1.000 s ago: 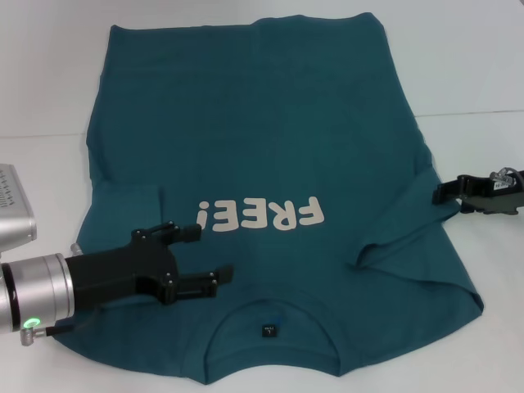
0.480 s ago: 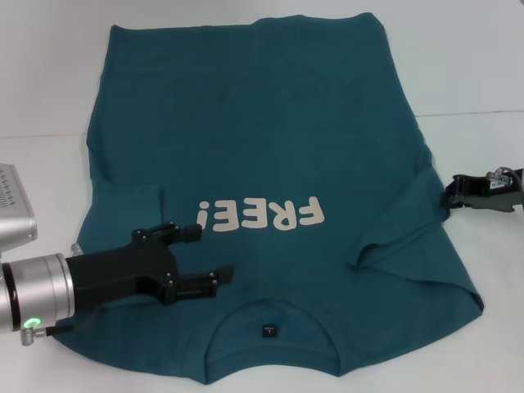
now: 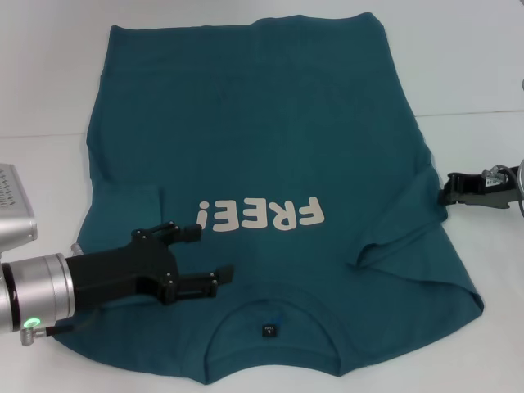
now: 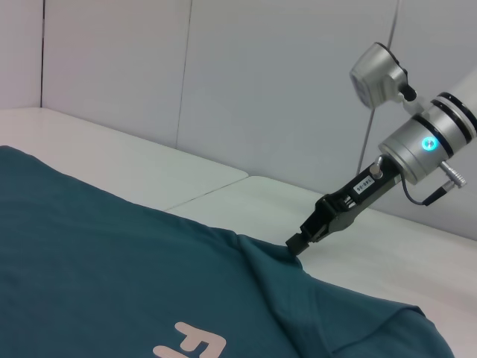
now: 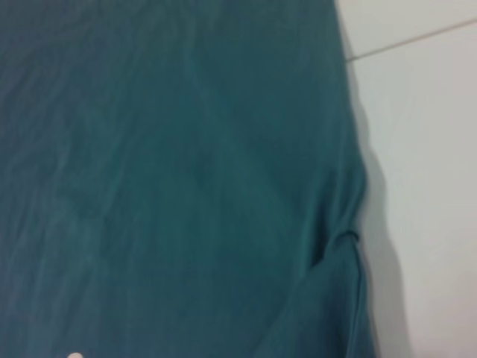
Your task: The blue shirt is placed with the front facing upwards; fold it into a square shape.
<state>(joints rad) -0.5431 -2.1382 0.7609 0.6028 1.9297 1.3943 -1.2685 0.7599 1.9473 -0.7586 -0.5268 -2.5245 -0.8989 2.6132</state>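
Folding is only beginning: the blue shirt [image 3: 262, 164] is lying flat, print up, on the white surface [image 3: 475, 65], while I am hovering my open left claw [image 3: 209, 255] near its collar and pinching its right edge with my right claw.

blue shirt [image 3: 262, 139] matt soft cotton-like cloth, off-white flat print, left end effector [image 3: 210, 256] matt black plastic on brushed metal wrist, surface [image 3: 475, 65] smooth white matt
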